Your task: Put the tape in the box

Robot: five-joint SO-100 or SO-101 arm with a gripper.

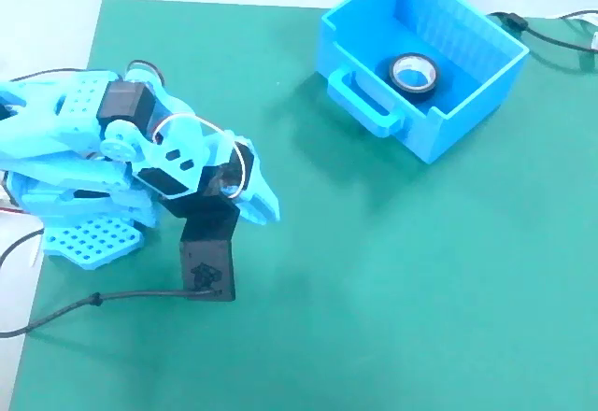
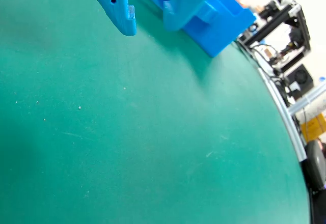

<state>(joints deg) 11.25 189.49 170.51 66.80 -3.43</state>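
The tape (image 1: pixel 413 73), a small black roll with a whitish core, lies flat on the floor of the box (image 1: pixel 439 135), a bright blue open bin at the upper right with its loop handle facing the arm. My gripper (image 1: pixel 266 207) sits low over the green mat at the left, on the folded arm, far from the box. In the wrist view the gripper (image 2: pixel 148 28) enters from the top with a narrow gap between its blue fingers (image 2: pixel 125 20) and nothing in it. The box (image 2: pixel 219 23) shows behind them; the tape is hidden there.
The black wrist camera is mounted on the gripper, with a black cable (image 1: pixel 93 299) trailing left from it. More cables (image 1: pixel 547 35) lie past the box. In the wrist view, equipment (image 2: pixel 285 25) stands beyond the mat's right edge.
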